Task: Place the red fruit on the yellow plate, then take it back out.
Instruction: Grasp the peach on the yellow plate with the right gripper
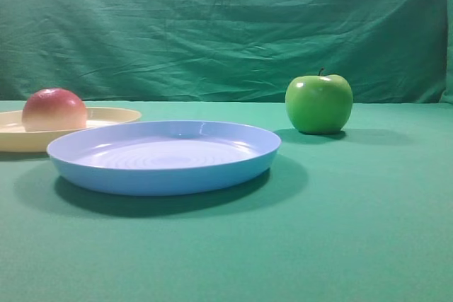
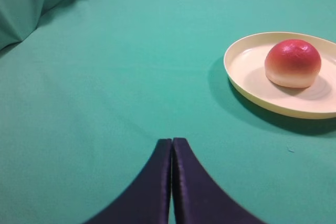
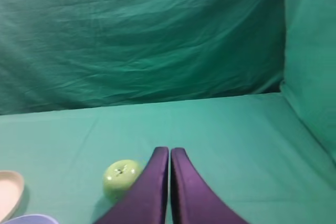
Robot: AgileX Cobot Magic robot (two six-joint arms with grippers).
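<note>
The red fruit rests on the yellow plate, at the far left of the high view and at the right of the left wrist view. My left gripper is shut and empty, hanging over bare green cloth well to the left of the plate. My right gripper is shut too, with nothing between its fingers, high above the cloth. Neither gripper appears in the high view.
A light blue plate lies at the front centre. A glossy green apple stands to its right. Green cloth covers the table and hangs as a backdrop, folding in at the sides.
</note>
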